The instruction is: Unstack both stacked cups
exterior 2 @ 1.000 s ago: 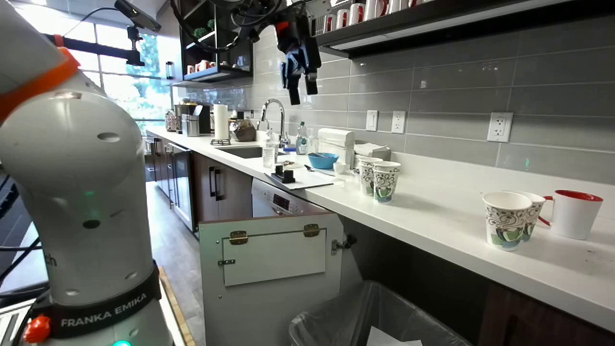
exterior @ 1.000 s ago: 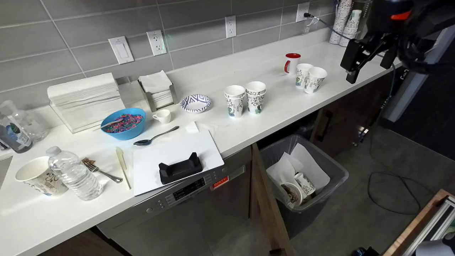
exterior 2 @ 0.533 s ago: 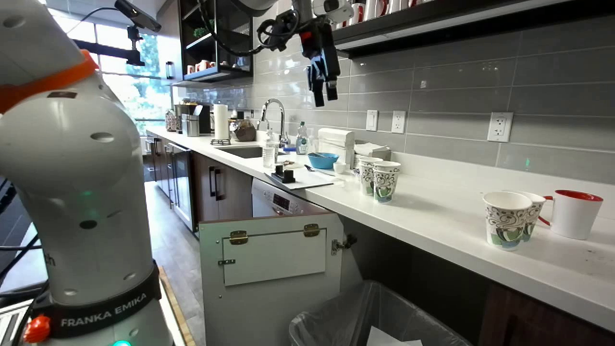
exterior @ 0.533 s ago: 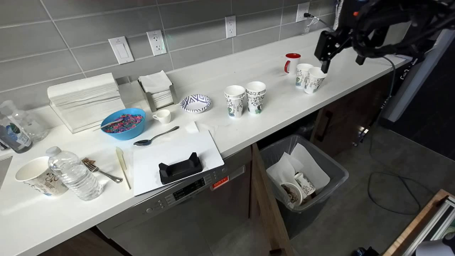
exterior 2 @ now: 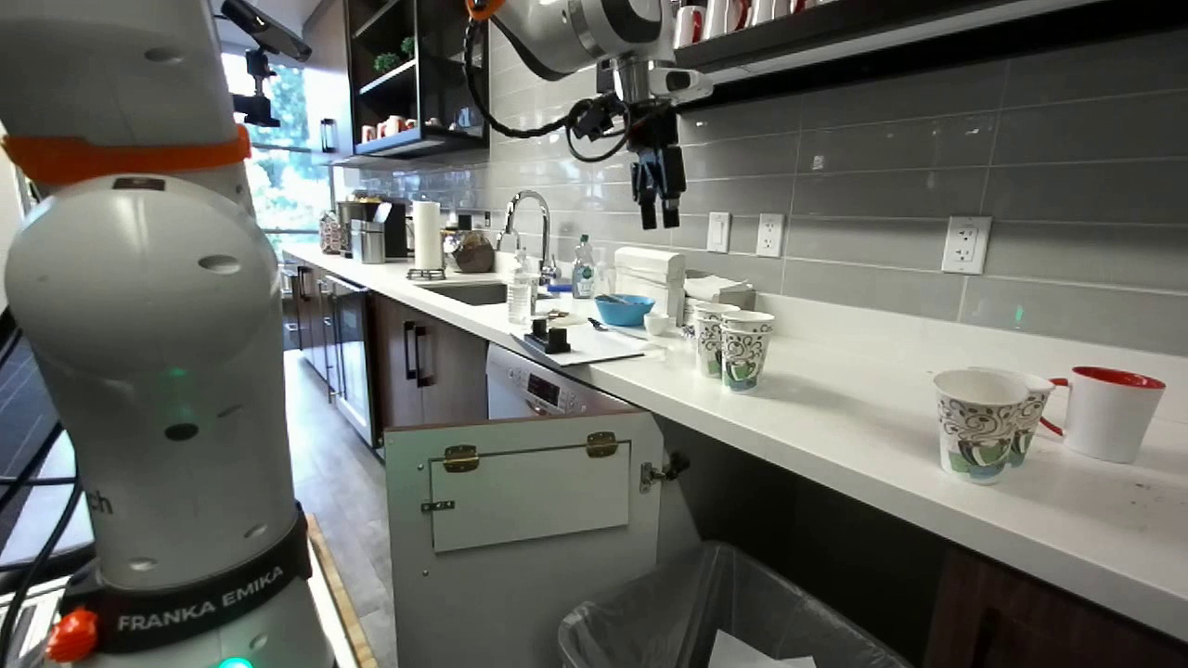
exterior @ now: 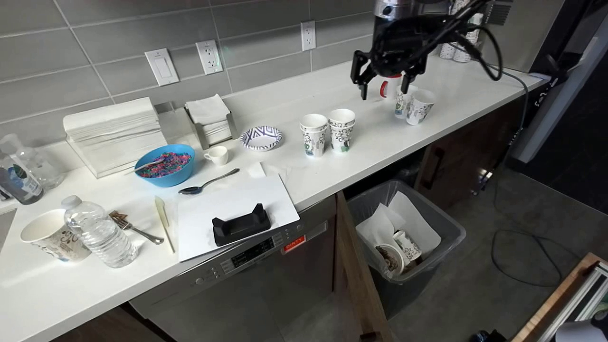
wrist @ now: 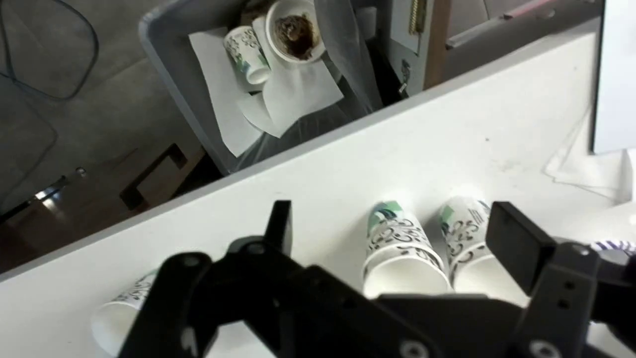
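Two stacks of nested white paper cups with dark scroll patterns stand upright side by side on the counter, the left stack [exterior: 314,141] and the right stack [exterior: 342,137]. They also show in an exterior view, one stack [exterior 2: 745,353] partly covering the other [exterior 2: 709,348]. In the wrist view the stacks [wrist: 397,231] [wrist: 464,226] lie between the finger lines, the second partly behind a finger. Two more patterned cups [exterior: 420,110] [exterior: 403,105], each showing one rim, stand near the red mug. My gripper [exterior: 384,90] is open and empty, well above the counter [exterior 2: 659,223].
The red mug [exterior 2: 1114,417] stands behind the two single cups. A blue-patterned bowl [exterior: 261,138] is left of the stacks. A white board [exterior: 237,213] with a black holder lies farther left. An open bin [exterior: 408,237] stands below the counter's front edge.
The arm has swung in along the counter, leftward in an exterior view, and the gripper has come nearer the cup stacks. It is open throughout. The cups have not moved.
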Tool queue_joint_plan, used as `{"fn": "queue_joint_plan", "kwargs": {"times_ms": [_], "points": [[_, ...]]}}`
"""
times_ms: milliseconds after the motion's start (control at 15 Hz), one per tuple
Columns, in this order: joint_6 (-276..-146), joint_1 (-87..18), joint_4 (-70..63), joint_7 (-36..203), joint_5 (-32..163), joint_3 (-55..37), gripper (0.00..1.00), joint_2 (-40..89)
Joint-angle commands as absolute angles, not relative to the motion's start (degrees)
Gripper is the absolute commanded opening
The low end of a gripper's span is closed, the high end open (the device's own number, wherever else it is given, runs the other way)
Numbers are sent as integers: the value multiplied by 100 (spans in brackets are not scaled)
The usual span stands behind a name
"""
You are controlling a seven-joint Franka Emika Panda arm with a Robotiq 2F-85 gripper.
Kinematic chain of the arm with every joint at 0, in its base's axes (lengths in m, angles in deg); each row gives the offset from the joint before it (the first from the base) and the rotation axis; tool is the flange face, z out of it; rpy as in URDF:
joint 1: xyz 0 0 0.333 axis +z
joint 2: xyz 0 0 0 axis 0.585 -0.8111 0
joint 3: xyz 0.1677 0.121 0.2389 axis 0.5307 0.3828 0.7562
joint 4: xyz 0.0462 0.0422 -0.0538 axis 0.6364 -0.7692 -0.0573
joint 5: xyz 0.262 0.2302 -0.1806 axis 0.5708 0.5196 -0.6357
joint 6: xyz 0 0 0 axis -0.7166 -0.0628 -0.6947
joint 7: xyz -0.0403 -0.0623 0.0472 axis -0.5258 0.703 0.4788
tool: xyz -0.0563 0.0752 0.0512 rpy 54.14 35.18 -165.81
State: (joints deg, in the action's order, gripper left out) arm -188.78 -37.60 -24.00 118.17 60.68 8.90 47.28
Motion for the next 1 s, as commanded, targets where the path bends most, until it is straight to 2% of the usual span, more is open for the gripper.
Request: {"fn": "queue_joint_plan", "kwargs": {"times_ms": [0,200,267,933], "points": [[-19354,-3364,-1750,12254,5758,788,100,3808],[-19517,-3051,-1310,12312,5508,675,100,3182],[-19457,-3046,-1717,12145,5712,574,100,3655],[-19744,-2837,-986,11834,5794,338,100,2755]]}}
